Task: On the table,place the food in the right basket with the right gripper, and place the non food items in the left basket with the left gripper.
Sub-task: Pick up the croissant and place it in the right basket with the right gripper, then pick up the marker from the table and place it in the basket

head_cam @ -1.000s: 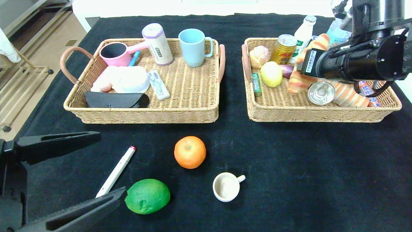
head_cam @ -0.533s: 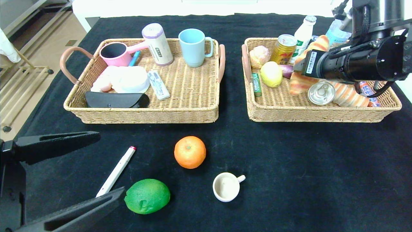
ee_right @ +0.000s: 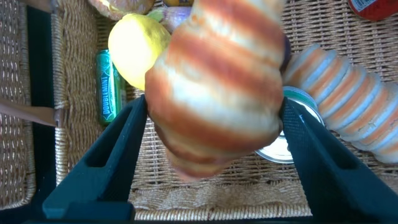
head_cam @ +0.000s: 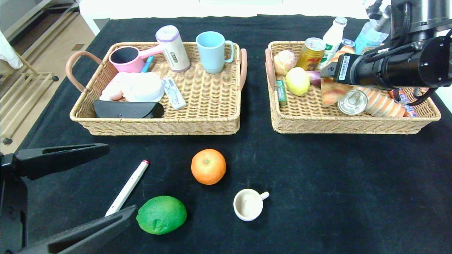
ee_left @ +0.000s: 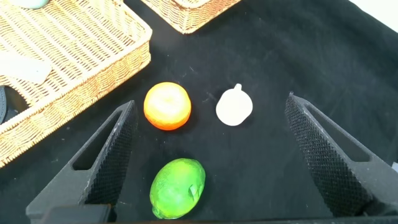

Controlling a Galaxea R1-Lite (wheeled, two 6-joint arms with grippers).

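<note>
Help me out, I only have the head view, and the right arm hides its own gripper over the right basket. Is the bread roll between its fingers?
Observer: Yes. The right wrist view shows the striped bread roll between the right gripper's spread fingers.
Operator: What's beneath it?
Observer: The silver can, partly covered by the roll, on the basket floor.
Operator: And the left gripper?
Observer: The left gripper is open; its wrist view frames the orange, lime and white cup.

Table cloth [head_cam: 317, 183]: black. Baskets [head_cam: 159, 125] [head_cam: 353, 127]: tan wicker. Orange [head_cam: 208, 166]: orange. Lime [head_cam: 161, 214]: green. Small cup [head_cam: 248, 204]: white. Pen [head_cam: 127, 187]: white, red tip. Bread roll [ee_right: 217, 87]: tan-brown striped. Mug [head_cam: 212, 52]: light blue.
</note>
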